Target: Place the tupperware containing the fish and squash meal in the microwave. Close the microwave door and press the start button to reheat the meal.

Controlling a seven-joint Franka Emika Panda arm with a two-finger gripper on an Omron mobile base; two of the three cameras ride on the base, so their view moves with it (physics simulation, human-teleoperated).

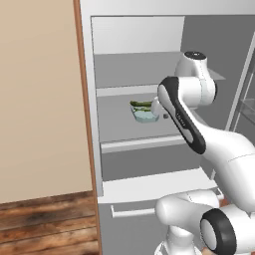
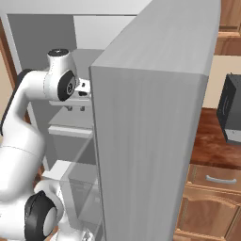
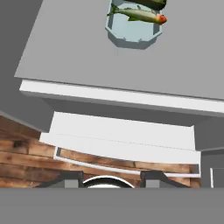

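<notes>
The tupperware is a small clear bluish container standing on a middle shelf of an open fridge. It holds the fish and squash meal, green strips with an orange tip. In the hand view the tupperware lies at the top edge, well ahead of my gripper. The gripper is open, its two tips apart and holding nothing. From the right my gripper hangs over the shelf's front, pointing down. A black box that looks like the microwave stands far right on the counter; its door is hidden.
The open grey fridge door stands close on my right, with the fridge side wall on the left. White shelf lips and a drawer front jut out below the tupperware. Wooden floor and brown cabinets surround the fridge.
</notes>
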